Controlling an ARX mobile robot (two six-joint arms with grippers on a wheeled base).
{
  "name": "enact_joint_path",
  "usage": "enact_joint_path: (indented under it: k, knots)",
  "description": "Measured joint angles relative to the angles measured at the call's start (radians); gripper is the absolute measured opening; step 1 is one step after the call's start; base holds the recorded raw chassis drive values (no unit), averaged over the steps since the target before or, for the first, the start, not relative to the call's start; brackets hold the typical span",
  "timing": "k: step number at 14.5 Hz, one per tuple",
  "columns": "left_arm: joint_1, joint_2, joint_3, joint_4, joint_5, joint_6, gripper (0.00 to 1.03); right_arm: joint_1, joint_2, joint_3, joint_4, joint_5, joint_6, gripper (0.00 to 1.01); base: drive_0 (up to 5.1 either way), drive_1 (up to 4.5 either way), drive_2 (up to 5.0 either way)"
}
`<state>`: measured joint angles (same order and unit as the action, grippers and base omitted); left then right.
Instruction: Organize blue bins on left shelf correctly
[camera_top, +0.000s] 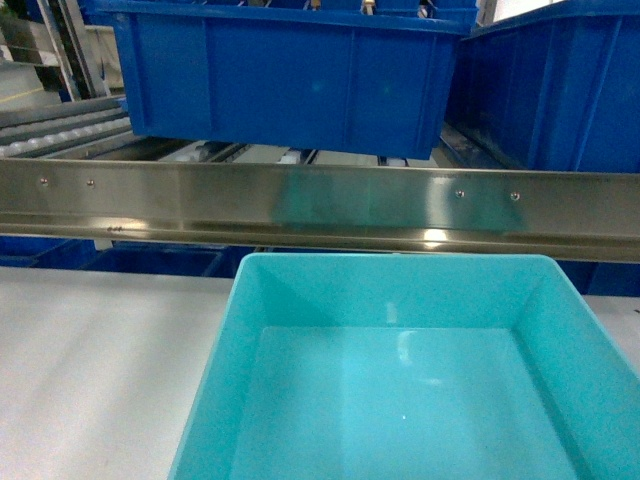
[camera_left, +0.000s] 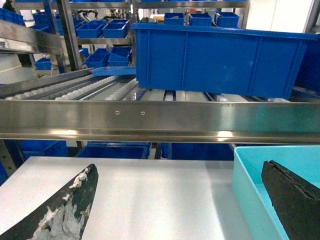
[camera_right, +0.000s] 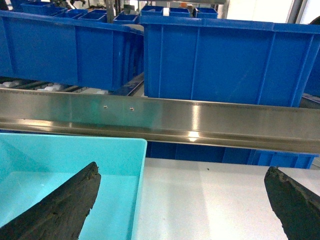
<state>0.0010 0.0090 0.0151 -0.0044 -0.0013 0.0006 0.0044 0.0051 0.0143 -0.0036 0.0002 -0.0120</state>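
Observation:
A light turquoise blue bin (camera_top: 390, 290) stands empty on the white tabletop (camera_top: 100, 370), just in front of the left shelf's steel front rail (camera_top: 300, 205). My left gripper (camera_left: 180, 167) is open and is held back short of the bin, pointing forward, with no finger inside the tub. My right gripper (camera_right: 182, 168) is open too, held back short of the bin, with no finger inside the tub. Neither pair of jaws touches the wall. No gripper shows in the head view.
Royal-blue ribbed bins (camera_top: 290, 80) (camera_top: 560, 90) sit on the shelf's roller lanes (camera_left: 85, 90) behind the rail. More dark blue bins (camera_left: 115, 150) lie below the rail and on racks further back. The rail (camera_right: 200, 120) runs across at about gripper height.

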Motion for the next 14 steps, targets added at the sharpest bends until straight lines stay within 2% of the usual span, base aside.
enact_joint_path:
  k: [3,4,5,6,7,8,9,11,12,14]
  knots:
    - [0.0,0.0,0.0,0.0,0.0,0.0,0.98,0.0,0.0,0.0,0.0,0.0,0.0,0.98,0.0,0.0,0.0]
    - [-0.002,0.0,0.0,-0.019,0.004,-0.001,0.98,0.014,0.002,-0.001,0.003,0.013,-0.003,0.98,0.0,0.0,0.0]
    - [-0.026,0.025,0.002,-0.039,0.014,-0.007,0.98,0.076,0.08,0.0,0.047,0.022,-0.003,0.98,0.0,0.0,0.0]
    - [-0.093,0.143,0.007,0.013,-0.017,-0.02,0.98,0.137,0.266,0.002,0.105,0.023,-0.003,0.98,0.0,0.0,0.0]
    - [-0.134,0.244,0.019,0.076,-0.021,-0.037,0.98,0.171,0.387,0.007,0.196,0.028,0.001,0.98,0.0,0.0,0.0]
    - [-0.153,0.281,0.021,0.109,-0.031,-0.039,0.98,0.18,0.425,0.014,0.222,0.026,0.001,0.98,0.0,0.0,0.0]
    - [-0.266,0.692,0.09,0.403,-0.1,-0.052,0.98,0.192,0.841,0.124,0.515,0.01,-0.002,0.98,0.0,0.0,0.0]
    - [-0.275,0.76,0.105,0.441,-0.103,-0.054,0.98,0.19,0.904,0.142,0.537,0.004,-0.005,0.98,0.0,0.0,0.0]
    - [-0.281,0.916,0.145,0.479,-0.103,-0.077,0.98,0.191,1.041,0.186,0.556,-0.018,-0.01,0.98,0.0,0.0,0.0]
    - [-0.291,1.181,0.234,0.504,-0.082,-0.128,0.98,0.165,1.243,0.284,0.52,-0.067,-0.025,0.98,0.0,0.0,0.0]
